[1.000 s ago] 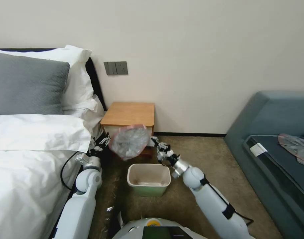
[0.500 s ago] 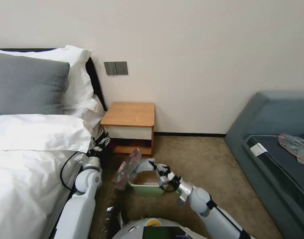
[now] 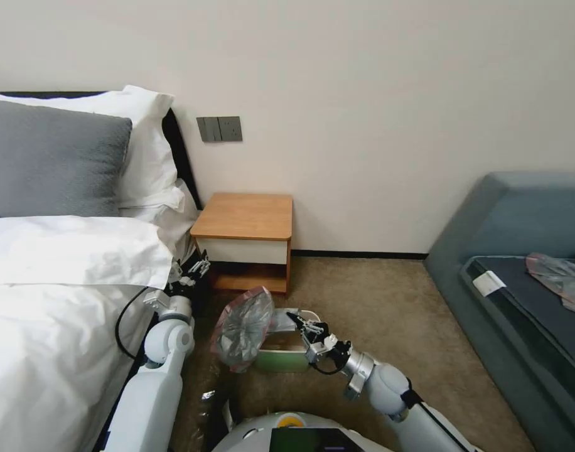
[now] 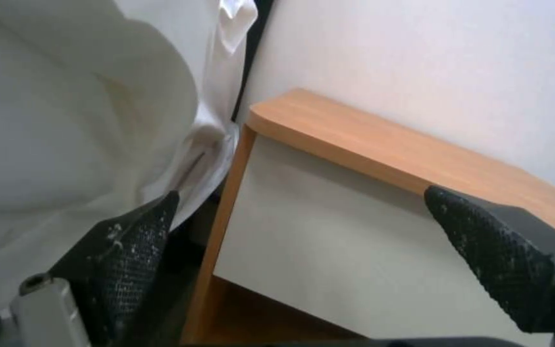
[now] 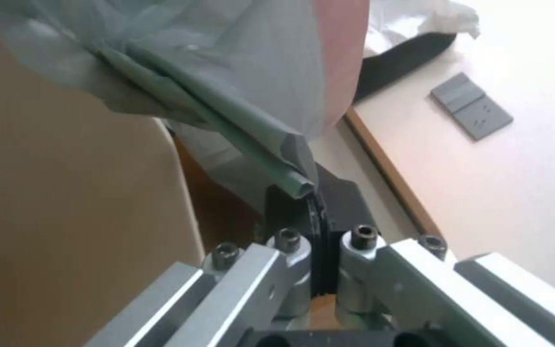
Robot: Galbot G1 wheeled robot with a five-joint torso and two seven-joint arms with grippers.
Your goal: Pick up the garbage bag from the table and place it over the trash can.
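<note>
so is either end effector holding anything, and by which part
The right end effector is shut on the garbage bag, pinching a bunched fold of its grey plastic at the trash can. The left end effector, beside the table, is open and holds nothing.

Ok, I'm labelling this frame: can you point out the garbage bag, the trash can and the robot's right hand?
thin grey pink-rimmed plastic garbage bag (image 3: 242, 329): head view, its crinkled middle.
cream-white and pale green plastic trash can (image 3: 281, 361): head view, its green front wall.
right hand (image 3: 295, 318): head view, fingertips pinching bag.
</note>
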